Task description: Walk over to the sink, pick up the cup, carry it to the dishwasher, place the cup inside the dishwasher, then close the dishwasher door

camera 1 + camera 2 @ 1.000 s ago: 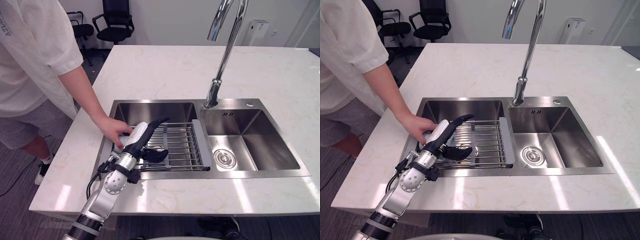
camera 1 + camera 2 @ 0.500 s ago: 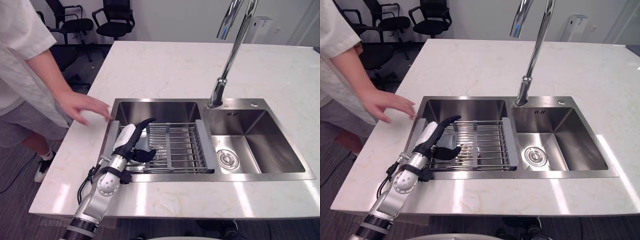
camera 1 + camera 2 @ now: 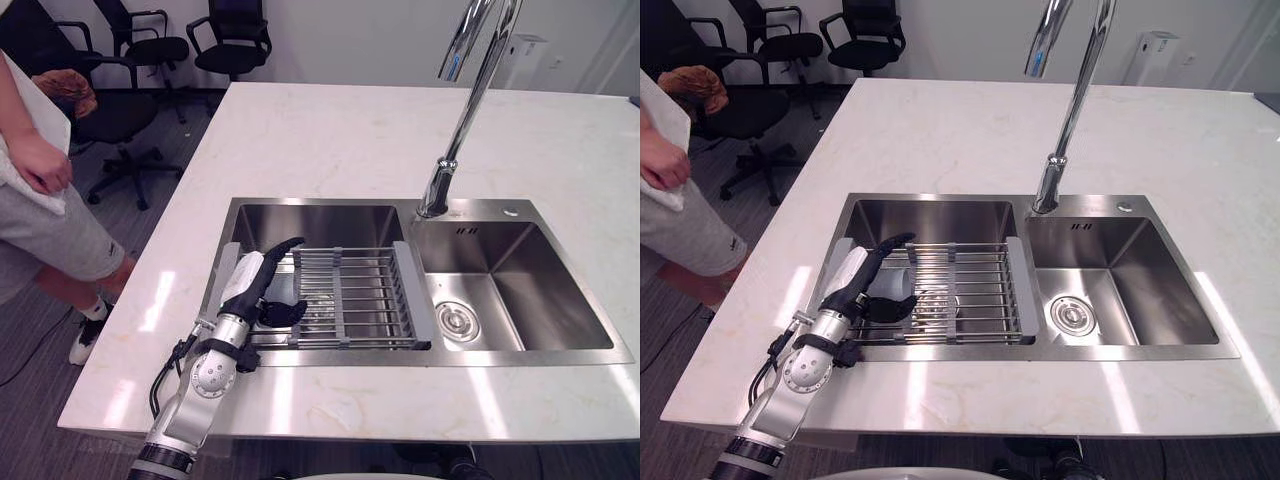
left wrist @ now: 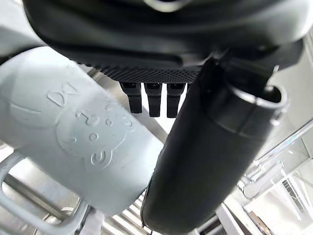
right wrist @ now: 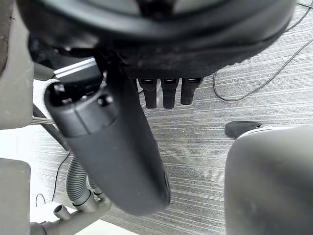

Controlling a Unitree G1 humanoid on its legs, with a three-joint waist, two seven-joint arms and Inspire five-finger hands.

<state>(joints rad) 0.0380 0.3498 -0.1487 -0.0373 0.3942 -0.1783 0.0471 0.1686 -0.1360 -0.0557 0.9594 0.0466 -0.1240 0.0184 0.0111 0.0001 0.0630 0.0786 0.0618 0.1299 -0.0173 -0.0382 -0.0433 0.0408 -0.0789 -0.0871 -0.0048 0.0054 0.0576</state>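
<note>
A pale grey-blue cup [image 4: 73, 132] with an embossed bear and a handle lies on the wire rack [image 3: 350, 295] in the sink's left basin. My left hand [image 3: 252, 285] reaches into that basin from the front left corner. Its palm [image 4: 146, 63] rests against the cup, which sits between the thumb [image 4: 210, 147] and the straight fingers, so the hand is open. My right hand [image 5: 161, 29] hangs low over grey carpet, fingers relaxed, holding nothing.
The steel sink [image 3: 330, 212] is set in a white marble counter [image 3: 330, 130]. A tall faucet [image 3: 470, 100] rises between the basins; the right basin has a drain [image 3: 458, 320]. A person [image 3: 30, 160] stands at the left. Black office chairs [image 3: 235, 35] stand behind the counter.
The person's hand has left the cup and drawn back to the left, away from the counter. My left hand stays by the cup. The camera has shifted slightly.
</note>
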